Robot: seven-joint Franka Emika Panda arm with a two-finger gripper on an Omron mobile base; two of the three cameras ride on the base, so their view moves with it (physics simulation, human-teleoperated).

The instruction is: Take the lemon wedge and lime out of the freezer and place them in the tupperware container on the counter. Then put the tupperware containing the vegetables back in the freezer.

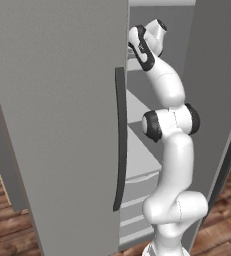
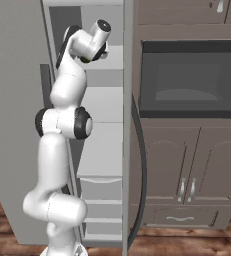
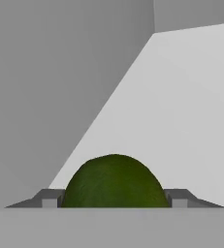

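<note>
The lime (image 3: 114,181), a dark green rounded fruit, lies on a pale shelf (image 3: 181,106) inside the freezer (image 1: 62,125). In the hand view my gripper (image 3: 114,199) straddles it, and both fingertips (image 3: 49,198) press against its sides. The arm reaches up into the top freezer compartment, with the hand (image 2: 89,47) at the upper shelf (image 2: 112,60). The lemon wedge, the tupperware container and the counter are out of view.
The freezer's left door (image 1: 62,125) with its dark bar handle (image 1: 120,140) stands open beside the arm, and the right door's edge (image 2: 128,125) is on the other side. Lower shelves (image 1: 142,150) and drawers (image 2: 104,190) sit below. A built-in oven (image 2: 187,80) and brown cabinets (image 2: 187,170) are to the right.
</note>
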